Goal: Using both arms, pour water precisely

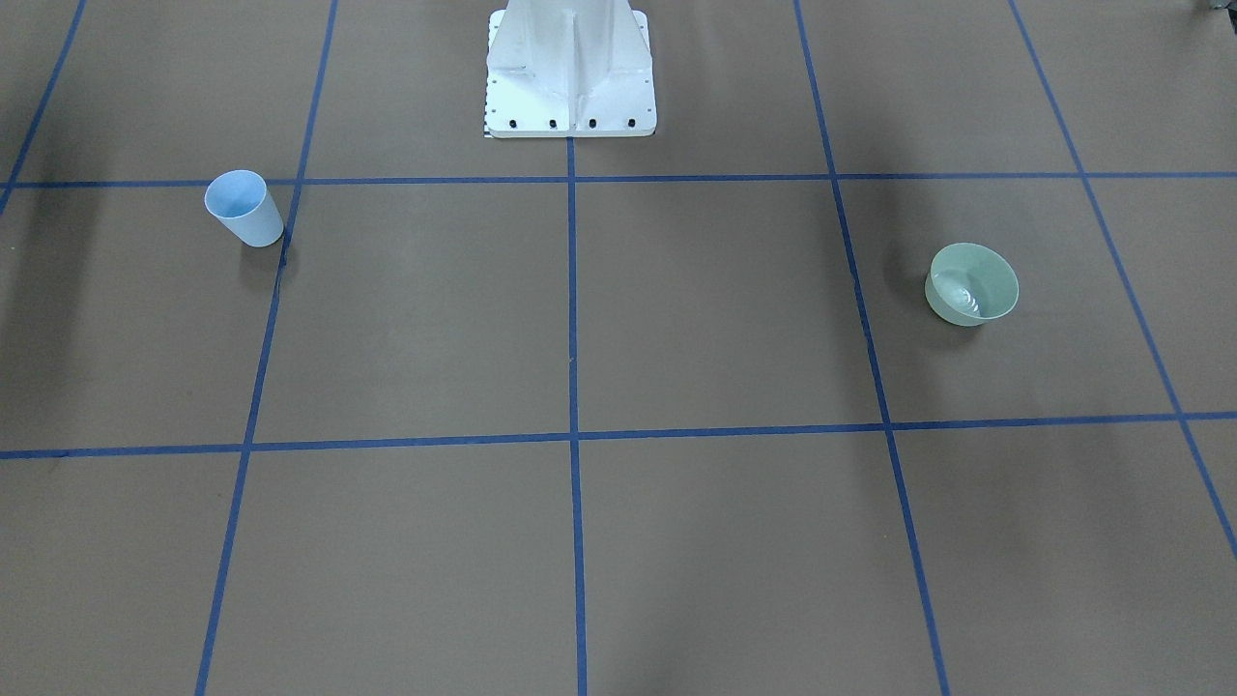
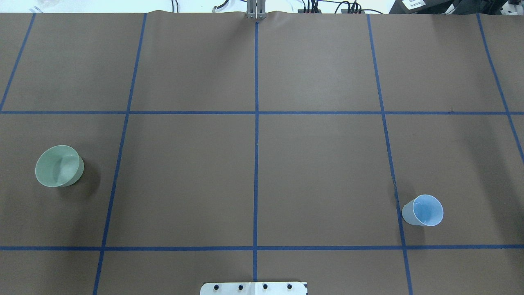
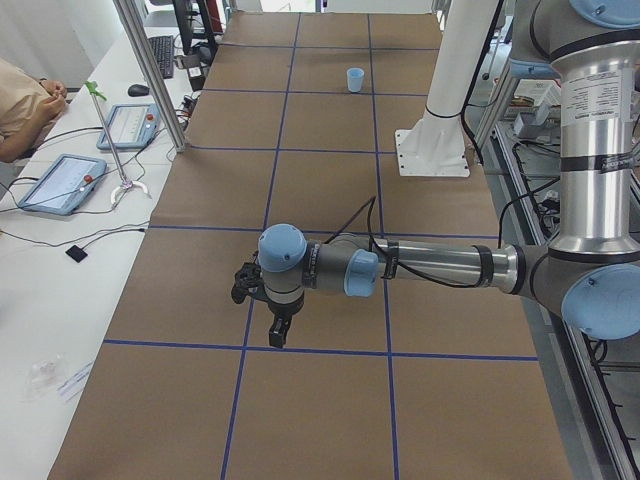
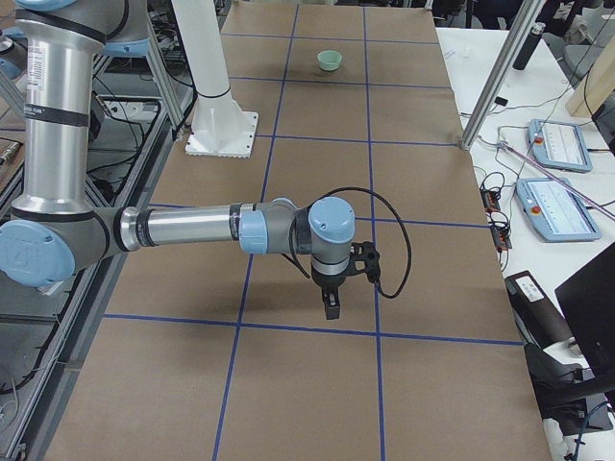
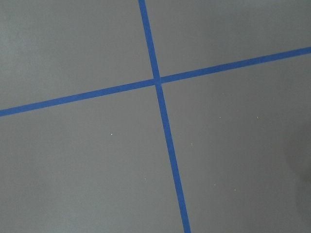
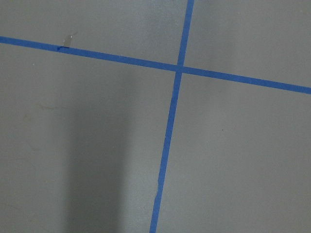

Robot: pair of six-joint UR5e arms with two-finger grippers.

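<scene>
Two hands, the left hand (image 3: 277, 330) and right hand (image 4: 330, 305), point down at the brown, blue-taped tabletop (image 2: 327, 172); how far either is parted cannot be told. Far beyond the right hand, the water (image 1: 969, 295) glints faintly inside a green bowl (image 4: 330, 60).

No text, label or number is legible — screens on the control pendants (image 4: 562, 144) show too small

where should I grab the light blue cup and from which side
Best guess: grip the blue cup by its side wall below the rim, coming in level from the robot's side. It stands upright, open on top, widens upward, and nothing stands beside it.
</scene>
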